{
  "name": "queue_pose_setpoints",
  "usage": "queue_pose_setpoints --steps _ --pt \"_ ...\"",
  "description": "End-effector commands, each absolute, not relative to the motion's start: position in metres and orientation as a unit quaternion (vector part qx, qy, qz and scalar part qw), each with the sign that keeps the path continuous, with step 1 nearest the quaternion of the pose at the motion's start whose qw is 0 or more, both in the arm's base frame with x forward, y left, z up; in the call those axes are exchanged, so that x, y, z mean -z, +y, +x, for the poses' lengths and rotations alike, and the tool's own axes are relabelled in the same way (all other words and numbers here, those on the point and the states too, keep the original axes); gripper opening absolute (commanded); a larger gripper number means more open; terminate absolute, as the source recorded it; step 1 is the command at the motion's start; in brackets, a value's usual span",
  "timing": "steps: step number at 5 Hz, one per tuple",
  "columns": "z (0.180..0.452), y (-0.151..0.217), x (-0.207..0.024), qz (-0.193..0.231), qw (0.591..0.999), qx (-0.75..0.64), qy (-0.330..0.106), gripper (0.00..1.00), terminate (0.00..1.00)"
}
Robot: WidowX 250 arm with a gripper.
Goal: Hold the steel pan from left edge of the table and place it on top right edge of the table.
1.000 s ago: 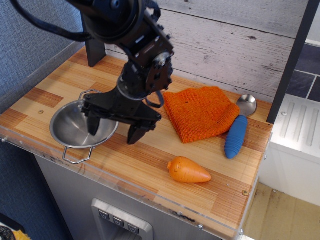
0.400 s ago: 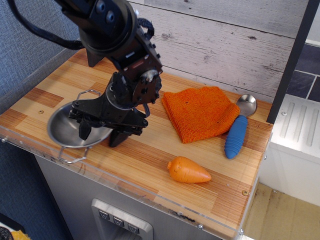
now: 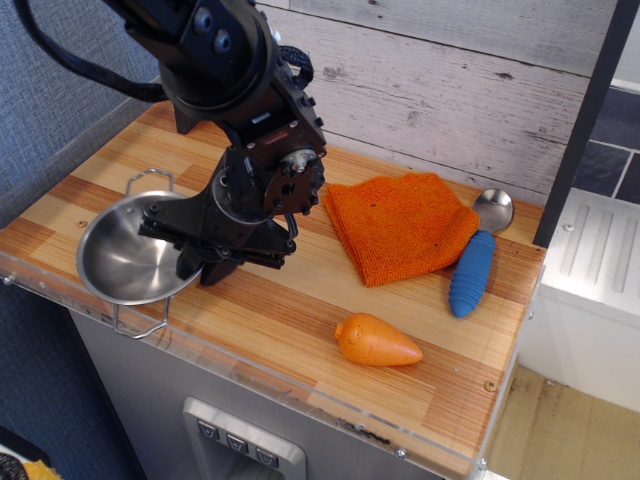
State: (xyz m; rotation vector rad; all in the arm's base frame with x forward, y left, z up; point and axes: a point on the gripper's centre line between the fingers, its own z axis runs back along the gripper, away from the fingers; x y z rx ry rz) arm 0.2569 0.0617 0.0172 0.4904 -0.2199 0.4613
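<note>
While our gripper (image 3: 200,255) clamped its jaws over the right rim of the steel pan (image 3: 130,258), the pan sat tilted at the near left edge of the table (image 3: 300,320). To the right we saw an orange cloth (image 3: 395,225), a blue-handled spoon (image 3: 475,260) and a toy carrot (image 3: 375,342).

The gripper (image 3: 195,255) clamps the right rim of the steel pan (image 3: 130,258), tilted at the desk's (image 3: 300,320) front-left corner. An orange cloth (image 3: 395,225) lies toward the back-right corner.
</note>
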Motion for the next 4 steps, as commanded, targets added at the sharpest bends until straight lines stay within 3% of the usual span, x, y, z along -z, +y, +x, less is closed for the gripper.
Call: queue_pose_setpoints --steps 1,2,4 --pt "0.256 0.058 -0.025 0.235 0.937 -0.229 -0.119 0.0 0.0" --pt "0.257 0.059 -0.032 0.234 0.937 -0.229 -0.118 0.0 0.0" --pt "0.272 0.069 -0.067 0.242 0.937 -0.221 -0.118 0.0 0.0"
